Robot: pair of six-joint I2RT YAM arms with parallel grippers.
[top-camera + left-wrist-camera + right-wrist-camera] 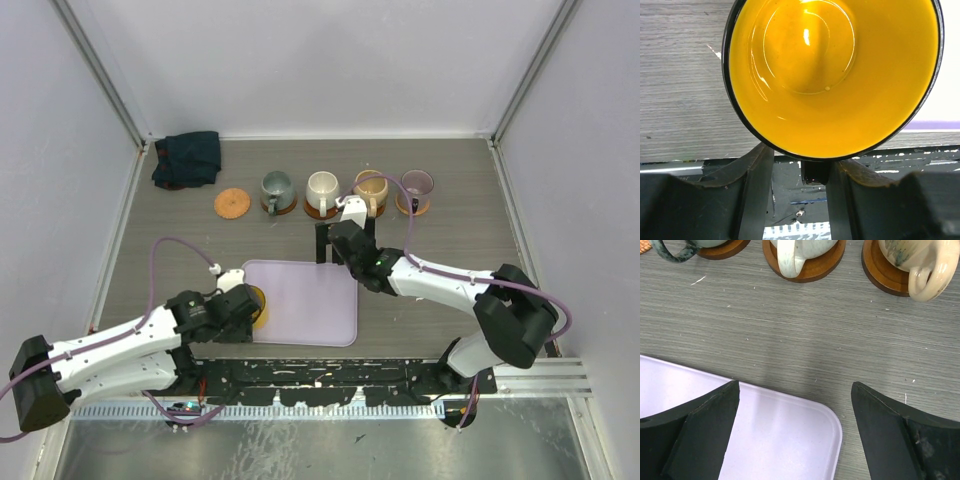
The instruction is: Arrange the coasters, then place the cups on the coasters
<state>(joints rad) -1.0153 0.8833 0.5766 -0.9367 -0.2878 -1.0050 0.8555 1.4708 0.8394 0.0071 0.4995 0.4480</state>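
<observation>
Yellow cup: glossy deep-yellow inside, thin black rim, round bowl shape. It sits at the left edge of the tray, near-left part of the desk; can't tell if it rests on tray or desk. The left fingers are part-spread either side of a dark stub under its rim, w/ a gap showing on one side, so no pinch. The right fingers are spread wide over the tray's far right corner, holding nothing.

Toward the far edge is a row: grey-green cup, white cup, tan cup, purple cup, each on a brown, wood-look, rimmed coaster. A bare coaster, paler orange, lies just left of the row.

Tray is matte lavender w/ rounded corners. Desk is grey wood-grain, lightly scuffed. A dark cloth is bunched in the far left corner. Pale walls on three sides.
</observation>
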